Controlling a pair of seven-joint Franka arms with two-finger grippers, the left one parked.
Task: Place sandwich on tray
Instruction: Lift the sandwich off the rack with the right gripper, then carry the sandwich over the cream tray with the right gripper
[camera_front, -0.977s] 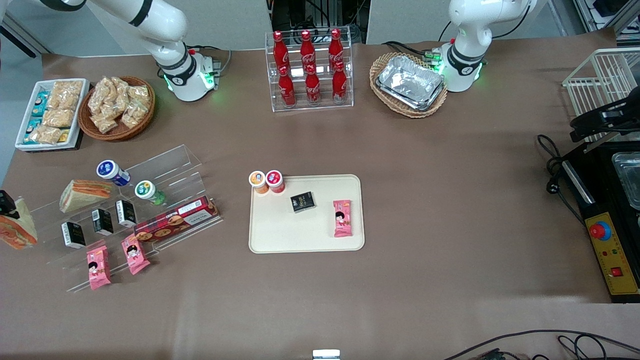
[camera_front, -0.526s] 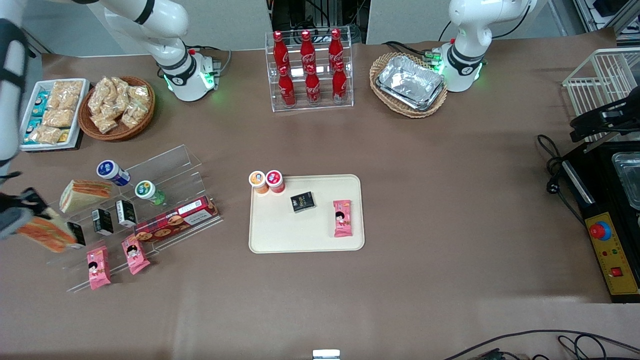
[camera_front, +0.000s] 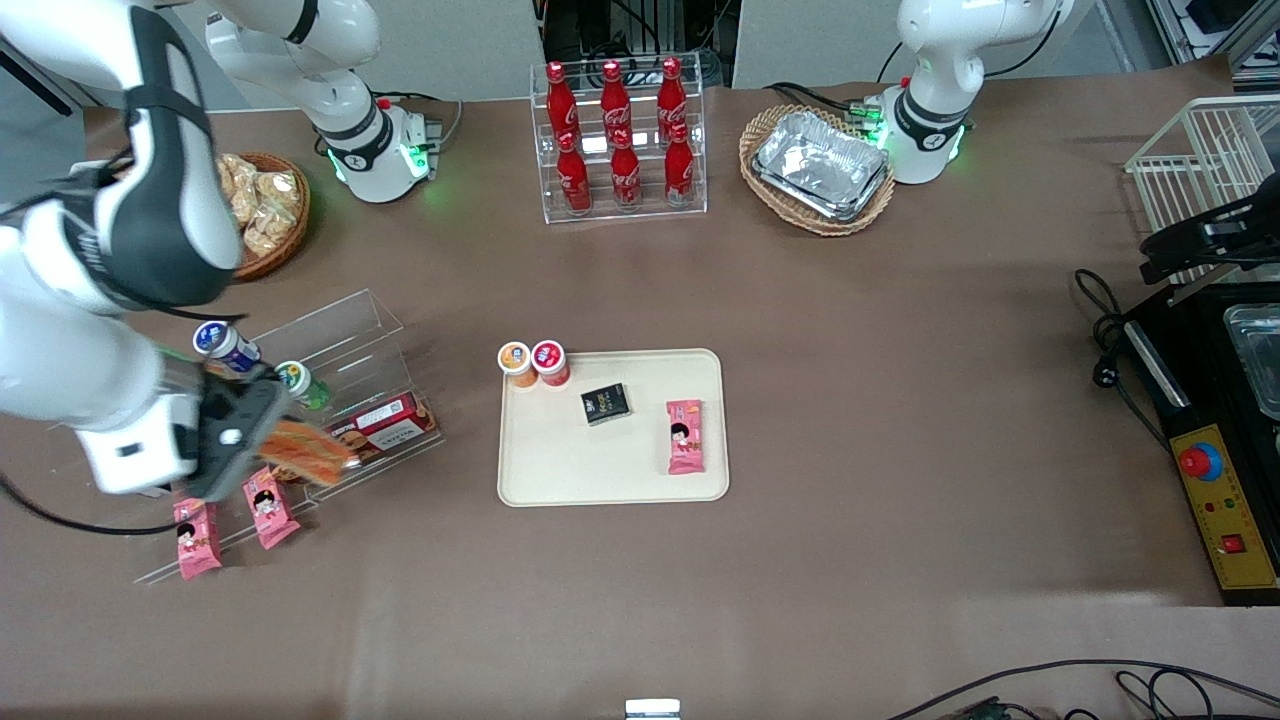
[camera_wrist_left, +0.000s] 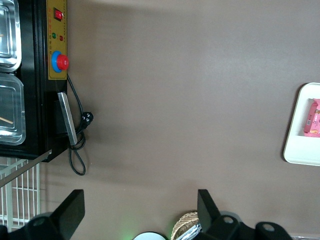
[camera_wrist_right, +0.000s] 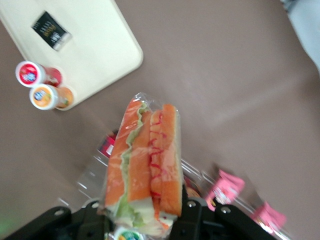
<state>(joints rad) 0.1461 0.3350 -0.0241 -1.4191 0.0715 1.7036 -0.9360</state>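
While a second ago at the table's edge by the working arm's end, now carried inward: gripper with jaws clamped on the sandwich, raised above the clear display stand, nearer the tray. Tray unchanged, with a black packet and pink packet on it.

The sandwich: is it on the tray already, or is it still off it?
Off the tray. The gripper holds the sandwich above the clear display rack, toward the working arm's end of the table, apart from the tray.
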